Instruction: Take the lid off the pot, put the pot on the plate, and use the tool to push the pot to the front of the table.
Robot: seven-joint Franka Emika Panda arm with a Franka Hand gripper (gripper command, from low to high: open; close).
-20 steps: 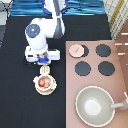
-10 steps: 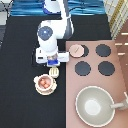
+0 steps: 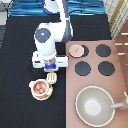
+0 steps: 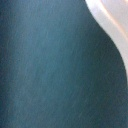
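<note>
Lid (image 3: 75, 50) off the pot, resting on the stove (image 3: 100, 75) over the burner nearest the exterior view's top left corner of the stove. The pot (image 3: 40, 89) sits uncovered on the plate (image 3: 33, 94) on the black table (image 3: 20, 60), toward the exterior view's bottom left, with reddish contents showing. The tool (image 3: 51, 78) is held just beside the pot, at its upper right, its head hanging below the fingers. The gripper (image 3: 50, 68) is closed on the tool, between the arm's white body and the pot. A large grey sink basin is at the exterior view's bottom right.

The wrist view shows mostly dark table (image 4: 50, 65), with a pale curved edge in one corner.
</note>
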